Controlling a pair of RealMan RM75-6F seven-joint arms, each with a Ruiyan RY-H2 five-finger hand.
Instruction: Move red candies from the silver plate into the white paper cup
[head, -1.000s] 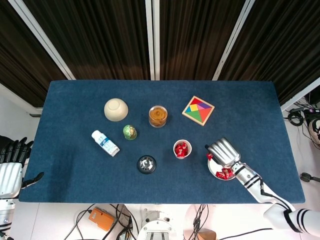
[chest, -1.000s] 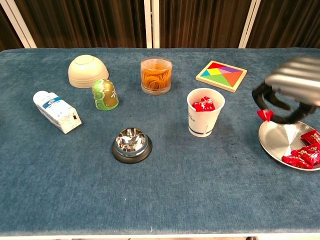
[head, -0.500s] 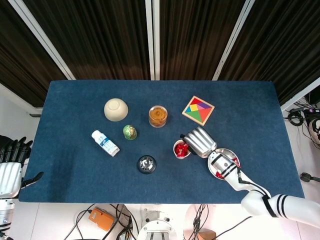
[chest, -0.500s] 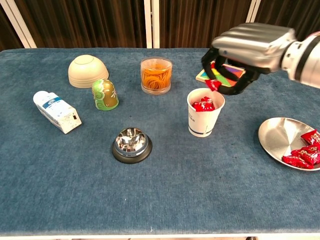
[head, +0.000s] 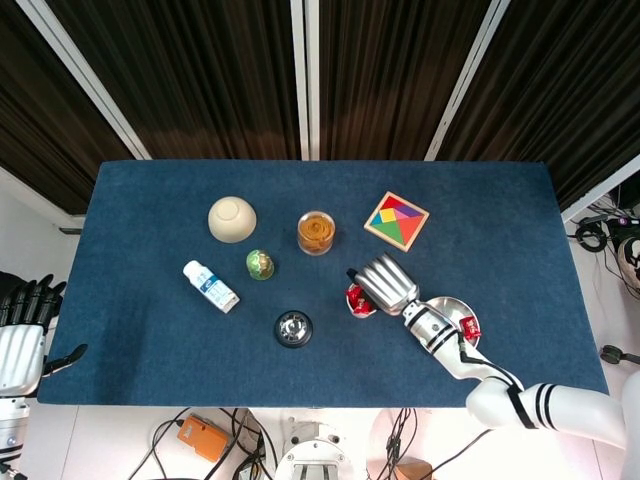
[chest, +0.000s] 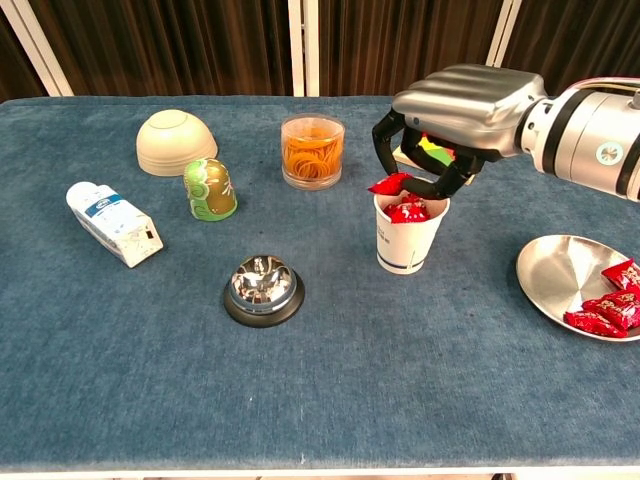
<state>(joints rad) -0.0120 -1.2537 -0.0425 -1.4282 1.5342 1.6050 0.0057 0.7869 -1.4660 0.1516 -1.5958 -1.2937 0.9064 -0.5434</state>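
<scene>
The right hand (chest: 432, 135) pinches a red wrapped candy (chest: 389, 184) right above the white paper cup (chest: 409, 238), so it only needs to let go. The left hand (head: 22, 330) waits far away, fingers apart.

Cluttered blue table (chest: 400, 380)

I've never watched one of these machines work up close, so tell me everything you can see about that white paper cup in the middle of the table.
The white paper cup stands upright on the blue table cloth, wider at its rim, with a small dark print low on its side. It looks like plain paper. Red wrapped candies already fill it near the top. The right hand hangs just above its rim, holding another red candy. Nothing else touches it; the silver plate lies apart on one side.
</scene>
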